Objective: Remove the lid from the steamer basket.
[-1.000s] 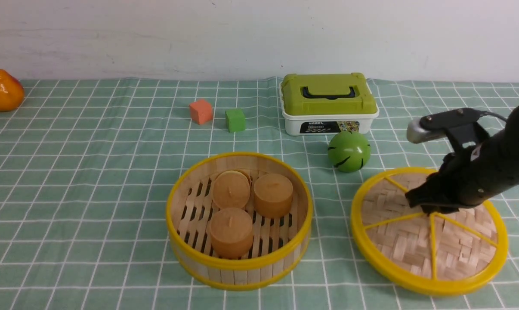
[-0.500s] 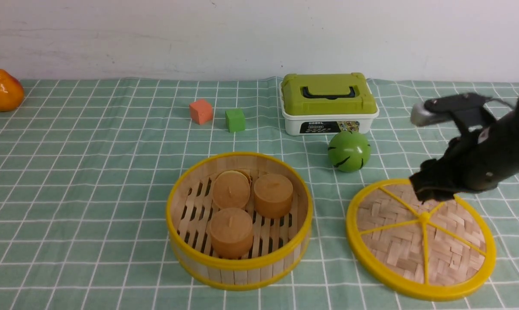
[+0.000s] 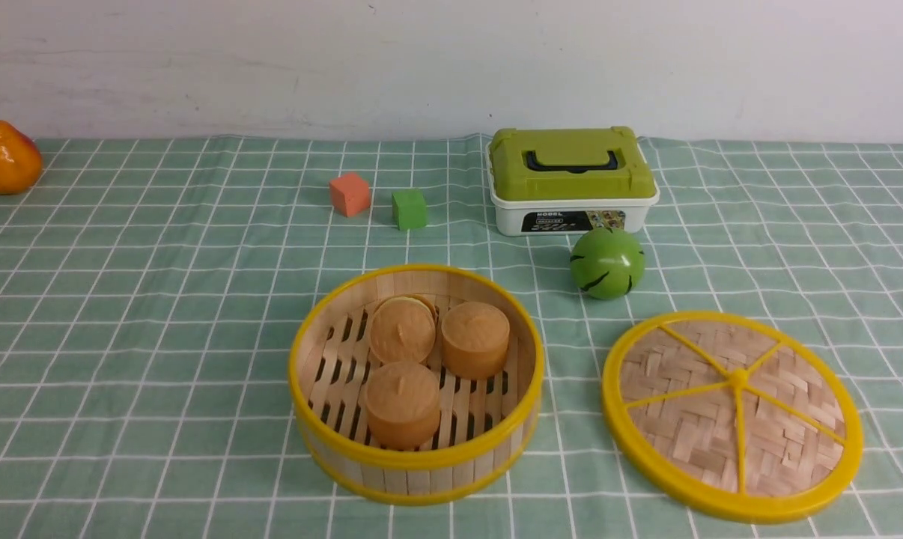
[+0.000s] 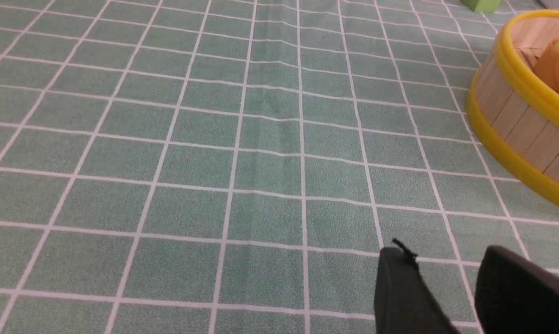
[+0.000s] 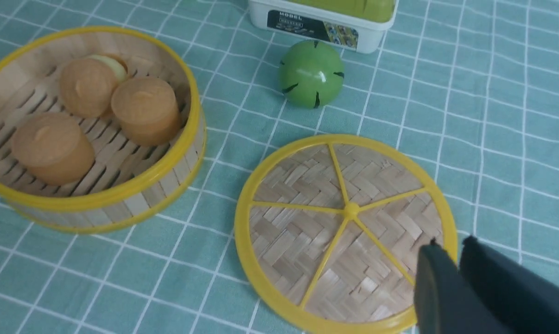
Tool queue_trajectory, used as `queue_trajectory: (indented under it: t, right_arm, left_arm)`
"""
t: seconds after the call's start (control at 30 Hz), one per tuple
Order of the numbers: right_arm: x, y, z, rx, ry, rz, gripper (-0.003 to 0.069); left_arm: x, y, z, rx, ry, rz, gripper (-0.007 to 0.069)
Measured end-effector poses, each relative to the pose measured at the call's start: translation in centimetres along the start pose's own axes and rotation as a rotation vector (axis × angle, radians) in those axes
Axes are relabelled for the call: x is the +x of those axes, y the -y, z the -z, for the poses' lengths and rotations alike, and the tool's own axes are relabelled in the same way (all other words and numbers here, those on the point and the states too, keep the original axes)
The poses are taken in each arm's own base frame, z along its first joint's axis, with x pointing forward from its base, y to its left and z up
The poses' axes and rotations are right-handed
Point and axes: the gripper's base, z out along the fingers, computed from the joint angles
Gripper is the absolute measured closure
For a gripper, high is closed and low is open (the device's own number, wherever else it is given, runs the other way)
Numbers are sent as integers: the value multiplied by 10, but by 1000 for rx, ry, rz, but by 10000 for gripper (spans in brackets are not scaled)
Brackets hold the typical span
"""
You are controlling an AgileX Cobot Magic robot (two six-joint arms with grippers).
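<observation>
The lid (image 3: 691,419) lies flat on the checked cloth to the right of the steamer basket (image 3: 414,458), apart from it. The basket stands uncovered with three brown cylinders (image 3: 401,400) inside. Neither arm shows in the front view. In the right wrist view my right gripper (image 5: 450,243) hovers above the lid's (image 5: 307,232) edge, jaws together and empty; the basket (image 5: 98,200) is beyond it. In the left wrist view my left gripper (image 4: 441,253) is open and empty over bare cloth, with the basket's wall (image 4: 516,116) some way off.
A green ball (image 3: 607,263) sits behind the lid, and a white box with a green lid (image 3: 571,180) behind that. An orange cube (image 3: 349,194) and a green cube (image 3: 409,209) lie further back. A pear (image 3: 2,159) is at the far left.
My right gripper let go of the lid's centre, rose and drew back out of the front view. The lid dropped flat and shifted slightly left.
</observation>
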Motion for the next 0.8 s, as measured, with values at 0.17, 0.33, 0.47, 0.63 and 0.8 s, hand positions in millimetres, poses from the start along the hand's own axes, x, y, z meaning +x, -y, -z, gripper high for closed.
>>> queue_trajectory:
  t: [0.17,0.33,0.47,0.63,0.8]
  right_arm:
    - [31,-4,28,14,75,-42,680]
    - [38,-3,33,33,67,-34,680]
    - [42,-4,33,30,25,-34,679]
    - [43,-4,33,29,11,-34,676]
    - [42,-4,33,25,23,-38,672]
  left_arm:
    - [0,0,0,0,0,0,386]
    - [0,0,0,0,0,0,386]
    - [0,0,0,0,0,0,386]
    - [0,0,0,0,0,0,386]
    - [0,0,0,0,0,0,386]
